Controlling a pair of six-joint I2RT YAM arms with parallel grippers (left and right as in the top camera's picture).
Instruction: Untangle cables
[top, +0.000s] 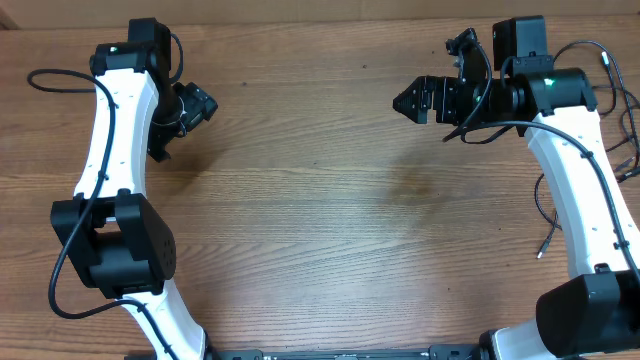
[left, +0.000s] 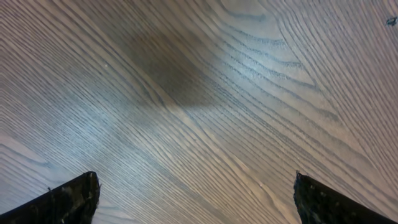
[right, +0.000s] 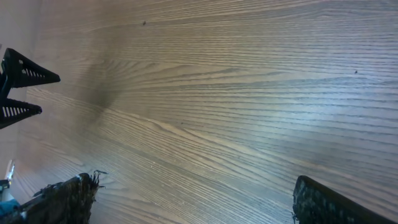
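Observation:
The cables are thin black cords lying at the far right of the table, partly behind my right arm. One cable (top: 545, 215) runs down to a small silver plug tip (top: 538, 255). Another cable (top: 628, 130) loops along the right edge, with a grey tip (top: 605, 58) near the top. My right gripper (top: 403, 101) points left over bare wood, well left of the cords, open and empty (right: 193, 199). My left gripper (top: 162, 145) hangs at the far left, also open with only table between its fingers (left: 196, 199). Neither wrist view shows any cable.
The wooden table (top: 320, 220) fills the view. Both white arms stand along the left and right sides, with thicker black wires fixed to them (top: 40, 76). Two black ribbed wedges (right: 22, 74) show at the left edge of the right wrist view.

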